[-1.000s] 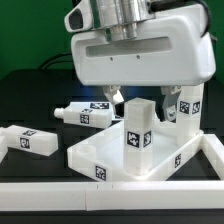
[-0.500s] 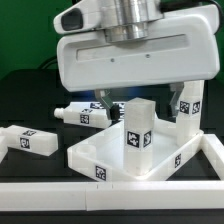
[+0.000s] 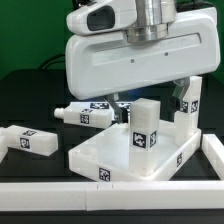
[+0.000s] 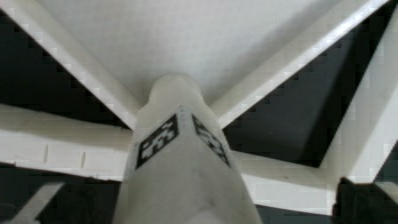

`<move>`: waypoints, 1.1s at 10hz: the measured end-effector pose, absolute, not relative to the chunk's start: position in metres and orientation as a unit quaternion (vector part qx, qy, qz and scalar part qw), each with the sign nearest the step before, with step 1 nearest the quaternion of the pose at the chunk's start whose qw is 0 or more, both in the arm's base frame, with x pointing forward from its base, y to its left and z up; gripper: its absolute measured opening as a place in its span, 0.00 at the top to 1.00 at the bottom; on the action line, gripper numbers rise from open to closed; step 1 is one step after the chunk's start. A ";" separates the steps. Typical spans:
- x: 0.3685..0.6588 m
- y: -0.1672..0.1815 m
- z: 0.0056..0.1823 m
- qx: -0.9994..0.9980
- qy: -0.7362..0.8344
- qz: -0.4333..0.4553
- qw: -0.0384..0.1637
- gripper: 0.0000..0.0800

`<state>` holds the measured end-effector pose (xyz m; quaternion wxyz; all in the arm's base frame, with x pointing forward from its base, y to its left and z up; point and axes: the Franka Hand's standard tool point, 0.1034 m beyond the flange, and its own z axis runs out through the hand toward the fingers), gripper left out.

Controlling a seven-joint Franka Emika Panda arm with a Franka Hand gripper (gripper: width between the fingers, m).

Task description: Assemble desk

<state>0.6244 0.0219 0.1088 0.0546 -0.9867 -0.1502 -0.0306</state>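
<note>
The black table (image 3: pixel 30 85) carries the whole kit. The desk top (image 3: pixel 85 158) lies at six o'clock in the exterior view, rim upward. Over it, from twelve o'clock, hangs the gripper (image 3: pixel 150 97), its fingers showing below its broad white body. The jaws stand wide apart, and no part looks clamped between them.

One leg (image 3: pixel 145 125) stands upright in the top, just below the gripper; the wrist view looks down on its tagged face (image 4: pixel 178 150). A second leg (image 3: pixel 190 105) stands at the top's two o'clock corner. Whether either is fully seated cannot be told.

Two more legs lie loose on the table, one (image 3: pixel 85 113) at ten o'clock from the top, the other (image 3: pixel 25 140) at nine o'clock.

By my judgement the job is about half done: two legs up, two to fetch and fit.
</note>
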 end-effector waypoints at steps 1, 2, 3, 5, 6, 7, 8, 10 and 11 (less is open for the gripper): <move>0.630 0.018 0.113 -0.963 -0.263 -0.043 0.031 0.19; 0.633 0.017 0.119 -0.926 -0.374 -0.048 0.014 0.19; 0.633 0.014 0.118 -0.913 -0.404 -0.048 0.012 0.19; 0.633 0.013 0.117 -0.925 -0.377 -0.047 0.014 0.19; 0.632 0.013 0.117 -0.940 -0.338 -0.046 0.016 0.34; 0.632 0.013 0.116 -0.953 -0.298 -0.045 0.018 0.54; 0.632 0.010 0.117 -0.962 -0.268 -0.044 0.018 0.54; 0.624 -0.016 0.118 -0.992 -0.120 -0.039 0.005 0.64; 0.623 -0.030 0.118 -0.998 -0.047 -0.042 -0.004 0.64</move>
